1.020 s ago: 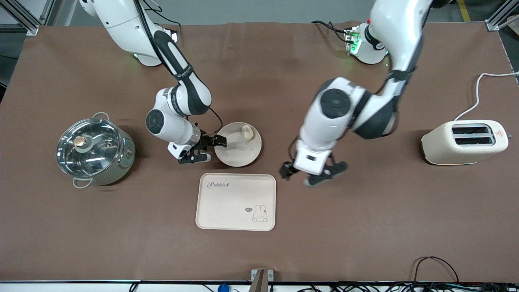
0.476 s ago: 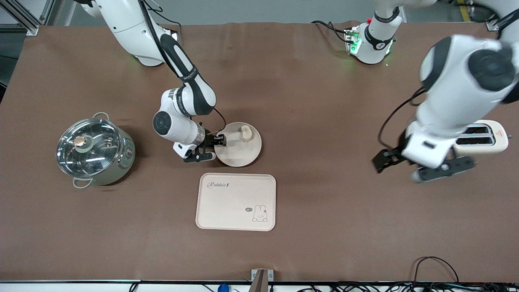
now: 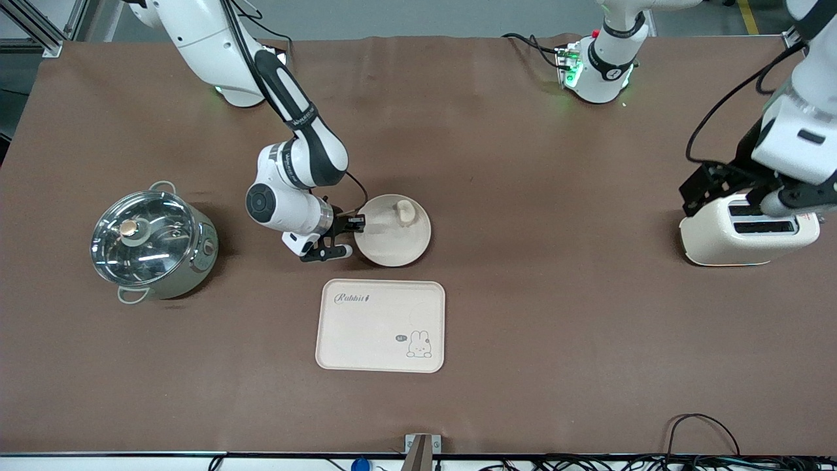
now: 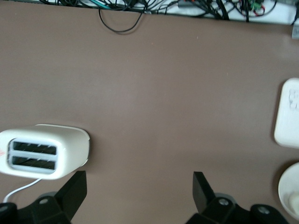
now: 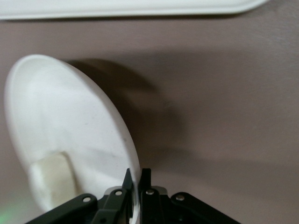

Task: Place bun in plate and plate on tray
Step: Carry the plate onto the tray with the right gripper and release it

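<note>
The round cream plate [image 3: 392,239] is farther from the front camera than the tray [image 3: 380,325]. The small pale bun [image 3: 405,210] lies in it. My right gripper [image 3: 358,227] is shut on the plate's rim at the side toward the right arm's end. In the right wrist view the fingers pinch the rim of the plate [image 5: 70,116], which casts a shadow on the cloth, with the bun [image 5: 51,179] inside and the tray's edge [image 5: 131,7] close by. My left gripper [image 3: 739,195] is open and empty over the toaster [image 3: 749,229].
A steel pot with a glass lid [image 3: 152,243] stands at the right arm's end. The toaster [image 4: 44,151] also shows in the left wrist view, with the tray's edge [image 4: 288,114]. Cables lie along the table's front edge. Brown cloth covers the table.
My left arm has swung away from beside the tray to over the toaster. My right gripper has closed on the plate's rim, and the plate has shifted slightly toward the left arm's end.
</note>
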Available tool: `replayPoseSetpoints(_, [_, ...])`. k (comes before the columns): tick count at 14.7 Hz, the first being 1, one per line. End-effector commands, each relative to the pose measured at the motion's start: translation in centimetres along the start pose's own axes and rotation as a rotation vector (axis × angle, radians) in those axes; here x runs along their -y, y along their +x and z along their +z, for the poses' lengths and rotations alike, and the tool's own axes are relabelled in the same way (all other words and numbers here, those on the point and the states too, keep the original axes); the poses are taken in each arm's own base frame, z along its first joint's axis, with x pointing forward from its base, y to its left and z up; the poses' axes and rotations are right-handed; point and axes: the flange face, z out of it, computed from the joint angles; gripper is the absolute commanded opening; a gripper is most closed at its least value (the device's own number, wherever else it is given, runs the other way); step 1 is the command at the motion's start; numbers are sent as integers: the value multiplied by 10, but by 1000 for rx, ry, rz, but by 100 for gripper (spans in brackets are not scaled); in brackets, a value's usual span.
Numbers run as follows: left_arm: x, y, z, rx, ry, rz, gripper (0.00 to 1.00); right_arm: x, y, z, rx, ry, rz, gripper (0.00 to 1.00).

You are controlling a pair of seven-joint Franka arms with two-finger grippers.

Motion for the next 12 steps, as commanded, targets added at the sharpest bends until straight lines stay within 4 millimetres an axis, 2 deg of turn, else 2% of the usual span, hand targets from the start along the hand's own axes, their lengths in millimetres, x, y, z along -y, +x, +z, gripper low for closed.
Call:
replayPoseSetpoints(1, [10,-21,-18,31,12,52,100,19,8,-36,-17,83,39,0])
replayPoseSetpoints(3, [14,-30,-27,49,7,65,100,32,28,-62,-73,167,57,0])
replayPoseSetpoints(5, [30,-35,-32,62,6,72,100,36,55,-70,-111,209,78,0])
replayPoseSetpoints(8, [49,-37,-32,87,-27,103,100,4,109,-74,-163,276,160,0])
replayPoseSetpoints(12, [61,-30,-28,83,-42,96,100,-57,149,-52,-174,292,256,0])
